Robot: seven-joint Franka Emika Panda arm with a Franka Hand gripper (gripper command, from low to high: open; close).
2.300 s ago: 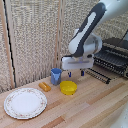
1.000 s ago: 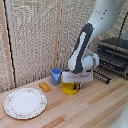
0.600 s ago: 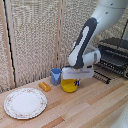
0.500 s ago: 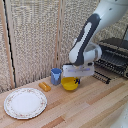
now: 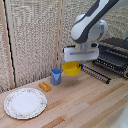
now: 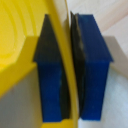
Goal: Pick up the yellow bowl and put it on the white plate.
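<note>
Pincer (image 5: 75,62) hangs from the big white-and-grey arm, its two blue fingers (image 6: 92,70) clamped on the rim of the yellow vessel (image 5: 71,68). In the wrist view the thin yellow wall (image 6: 66,75) runs between the two fingers, one pad inside the bowl and one outside. The vessel is round, so it has no long axis; its mouth faces upward, roughly level. It hangs just below the pincer, clear of the counter (image 5: 85,107), beside the blue cup (image 5: 56,76) on the exterior view's right. A small orange piece (image 5: 44,86) lies near the cup. The white plating (image 5: 25,102) rests on the counter well apart, toward the exterior view's left.
</note>
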